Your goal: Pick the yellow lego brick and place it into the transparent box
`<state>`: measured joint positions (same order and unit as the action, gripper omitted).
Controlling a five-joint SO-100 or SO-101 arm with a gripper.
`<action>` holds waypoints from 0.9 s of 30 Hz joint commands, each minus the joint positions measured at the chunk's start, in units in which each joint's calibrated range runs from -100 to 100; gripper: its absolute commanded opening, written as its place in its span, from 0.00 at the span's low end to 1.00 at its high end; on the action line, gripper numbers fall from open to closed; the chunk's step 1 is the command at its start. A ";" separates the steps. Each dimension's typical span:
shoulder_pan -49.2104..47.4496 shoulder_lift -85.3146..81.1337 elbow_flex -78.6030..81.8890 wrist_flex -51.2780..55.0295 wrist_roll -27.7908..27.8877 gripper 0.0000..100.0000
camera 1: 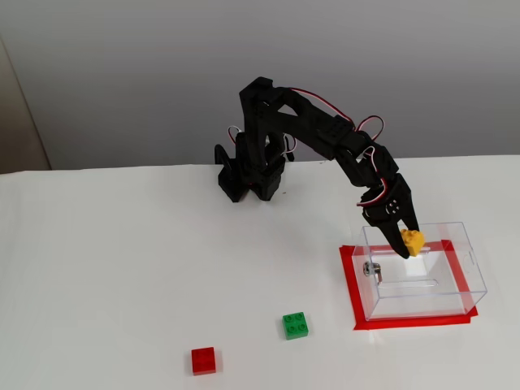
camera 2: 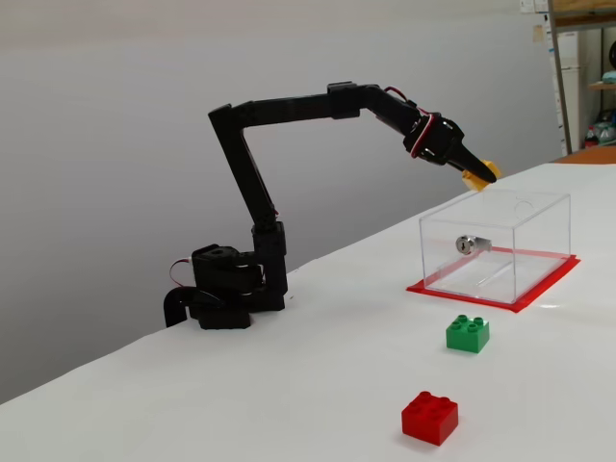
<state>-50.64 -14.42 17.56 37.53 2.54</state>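
Observation:
The yellow lego brick (camera 1: 413, 240) (camera 2: 480, 173) is held in the air, with my gripper (camera 1: 407, 244) (camera 2: 478, 174) shut on it. It hangs a little above the open top of the transparent box (camera 1: 422, 273) (camera 2: 500, 245), near the box's back left part in a fixed view. The box stands on a red taped rectangle (camera 1: 354, 294) (camera 2: 520, 298) and has a small metal fitting (camera 1: 372, 269) (camera 2: 468, 243) on one wall. My black arm (camera 1: 317, 138) (camera 2: 289, 106) is stretched out from its base toward the box.
A green brick (camera 1: 295, 325) (camera 2: 467, 332) lies on the white table in front of the box. A red brick (camera 1: 203, 360) (camera 2: 429, 417) lies further out toward the table's front. The arm's base (camera 1: 244, 175) (camera 2: 226, 289) stands at the back.

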 commanded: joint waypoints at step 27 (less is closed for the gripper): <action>1.21 -1.07 -2.46 -0.20 0.28 0.34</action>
<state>-50.64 -14.42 17.56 37.53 2.54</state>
